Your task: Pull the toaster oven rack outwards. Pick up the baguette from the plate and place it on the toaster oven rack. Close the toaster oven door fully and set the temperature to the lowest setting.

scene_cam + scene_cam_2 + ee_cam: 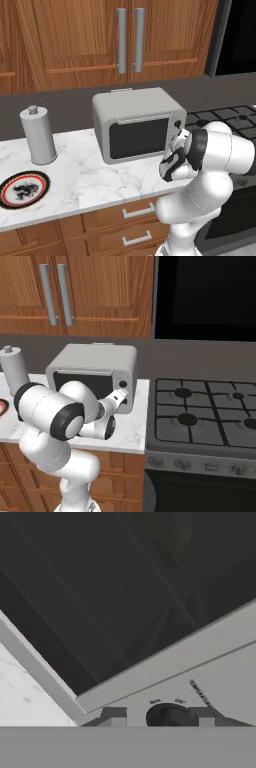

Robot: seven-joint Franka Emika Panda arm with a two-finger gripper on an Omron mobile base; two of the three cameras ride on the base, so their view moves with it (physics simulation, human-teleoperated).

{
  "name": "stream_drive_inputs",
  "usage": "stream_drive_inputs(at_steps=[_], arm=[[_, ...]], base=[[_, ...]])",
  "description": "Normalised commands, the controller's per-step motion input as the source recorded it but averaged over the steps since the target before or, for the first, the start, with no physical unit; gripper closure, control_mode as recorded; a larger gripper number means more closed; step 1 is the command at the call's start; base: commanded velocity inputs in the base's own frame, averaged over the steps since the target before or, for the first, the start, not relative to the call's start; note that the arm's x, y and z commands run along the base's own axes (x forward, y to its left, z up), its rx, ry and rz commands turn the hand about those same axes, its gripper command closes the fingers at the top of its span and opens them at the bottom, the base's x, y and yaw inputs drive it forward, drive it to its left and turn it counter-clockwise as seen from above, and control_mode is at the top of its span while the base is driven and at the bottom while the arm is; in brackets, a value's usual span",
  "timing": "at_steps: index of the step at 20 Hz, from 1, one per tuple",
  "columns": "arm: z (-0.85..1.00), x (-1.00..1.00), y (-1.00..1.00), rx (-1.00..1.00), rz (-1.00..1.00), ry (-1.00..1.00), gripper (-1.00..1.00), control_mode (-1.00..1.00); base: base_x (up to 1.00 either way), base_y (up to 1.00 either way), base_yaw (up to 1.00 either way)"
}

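Left base view: one toaster oven stood on the marble bench, its door shut flush with the dark glass facing out. One plate lay at the bench's near left edge, well apart from the oven, with nothing on it. One grey canister stood upright behind the plate. The white arm reached up at the oven's right front corner, and the gripper was at the knob panel, mostly hidden by the wrist.

Right base view: same single oven, door closed. Two small dark knobs sat on its right front, and the gripper pointed at the lower knob. A four-burner stove adjoined the bench on the right. One canister stood at far left.

Hand view: the gripper had its two finger tips either side of one dark knob, part-way open and close about it; I could not tell whether they pressed on it. The dark door glass showed faint rack wires behind it.
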Motion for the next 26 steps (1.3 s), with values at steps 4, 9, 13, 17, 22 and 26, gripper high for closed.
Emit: stream_drive_inputs(at_steps=[4, 9, 13, 17, 22, 26], arm=[[-0.86, 0.00, 1.00, -0.07, 0.13, 0.01, 1.00, -1.00], [-0.99, 0.00, 1.00, -0.04, 0.12, 0.05, 1.00, -1.00], [-1.00, 0.00, 1.00, -0.03, 0.13, 0.05, 1.00, -1.00], [-1.00, 0.00, 1.00, -0.02, 0.13, 0.06, 1.00, -1.00], [-1.00, 0.00, 1.00, -0.01, 0.14, 0.07, 1.00, -1.00], [-1.00, 0.00, 1.00, 0.00, 0.13, 0.10, 1.00, -1.00]], base=[[0.00, 0.00, 0.00], [0.00, 0.00, 0.00], [0.00, 0.00, 0.00], [0.00, 0.00, 0.00], [0.00, 0.00, 0.00], [0.00, 0.00, 0.00]])
